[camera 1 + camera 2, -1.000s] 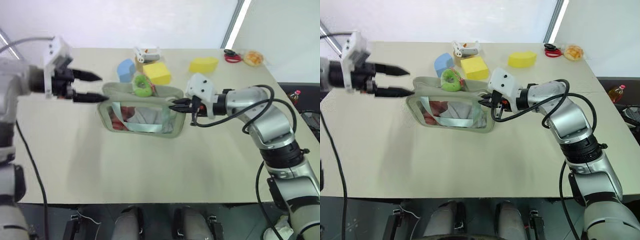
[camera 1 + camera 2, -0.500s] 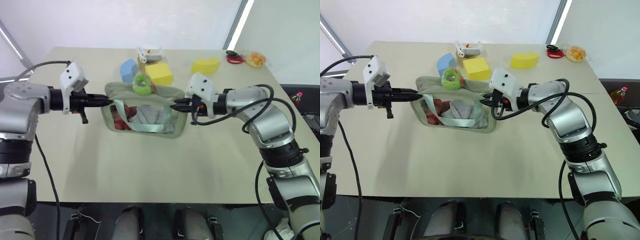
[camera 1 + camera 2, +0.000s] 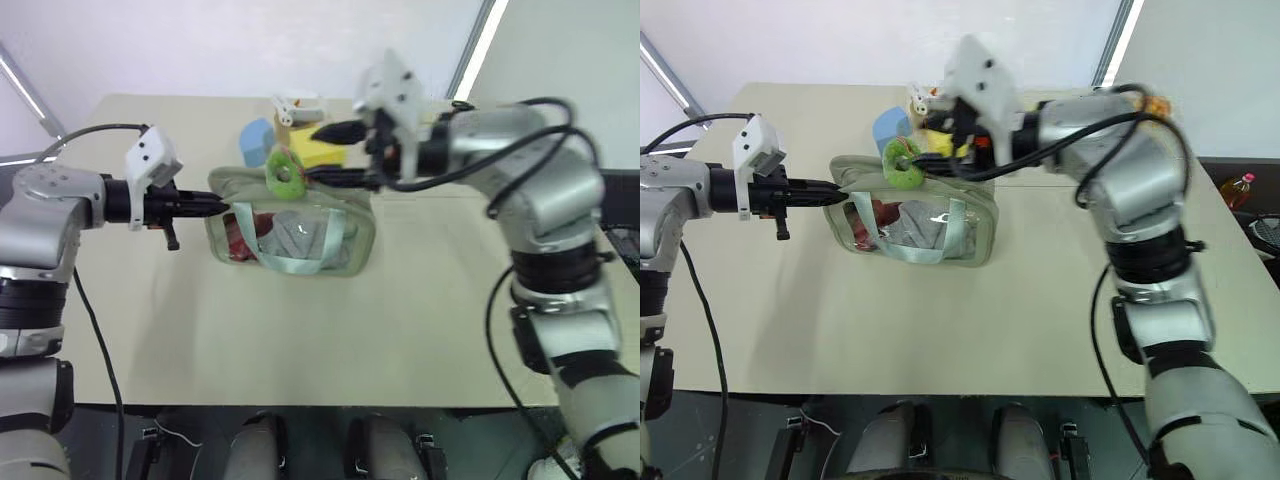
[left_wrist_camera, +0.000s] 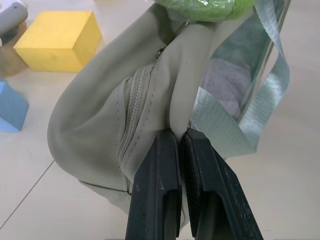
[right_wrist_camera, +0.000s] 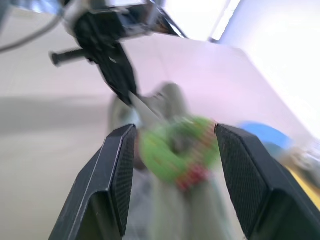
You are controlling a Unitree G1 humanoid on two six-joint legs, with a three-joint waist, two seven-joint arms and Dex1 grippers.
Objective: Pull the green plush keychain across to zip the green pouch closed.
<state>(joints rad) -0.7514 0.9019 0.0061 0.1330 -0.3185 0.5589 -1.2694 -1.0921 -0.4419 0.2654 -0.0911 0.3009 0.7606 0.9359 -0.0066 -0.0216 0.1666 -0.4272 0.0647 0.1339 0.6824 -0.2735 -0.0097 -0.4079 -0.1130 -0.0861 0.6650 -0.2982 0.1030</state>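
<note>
The green pouch (image 3: 300, 238) lies mid-table, its clear window showing red and white contents under a pale strap. My left gripper (image 4: 180, 137) is shut on the fabric at the pouch's left end, beside the zipper. The green plush keychain (image 3: 283, 172), a fuzzy lime ring, stands on the pouch's top edge towards the left. My right gripper (image 3: 312, 154) hovers open just right of the keychain, pointing left. In the right wrist view the keychain (image 5: 170, 150) sits ahead, between the spread fingers (image 5: 117, 175), and nothing is held.
Behind the pouch sit a blue foam block (image 3: 253, 138), a yellow foam block (image 4: 57, 40) and a small white object (image 3: 295, 104). A bottle (image 3: 1232, 185) stands off the table at the right. Bare tabletop (image 3: 300, 340) stretches in front of the pouch.
My left gripper shut on the pouch's left end and has held it since. My right gripper let go of the right end, opened, and swung up and left to the keychain.
</note>
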